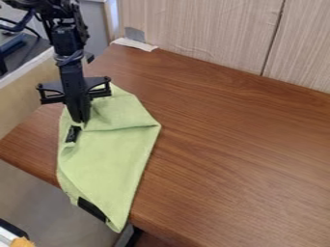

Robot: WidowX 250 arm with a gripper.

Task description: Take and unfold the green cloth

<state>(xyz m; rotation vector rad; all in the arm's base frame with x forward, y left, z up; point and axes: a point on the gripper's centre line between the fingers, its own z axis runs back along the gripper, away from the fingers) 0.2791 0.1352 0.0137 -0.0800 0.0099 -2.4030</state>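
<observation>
Gripper [80, 119] narrow, fingers together, tips down at the green cloth [106, 161]; whether they pinch fabric, I can't tell. And the cloth, partly folded, creased across, two black patches showing, lies at the tabletop's [238, 159] left, its lower corner over the edge!

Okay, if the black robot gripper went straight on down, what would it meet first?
Most likely the light green fabric cloth, close by its upper black patch; depth is unclear, so the gripper may already be touching it.
</observation>
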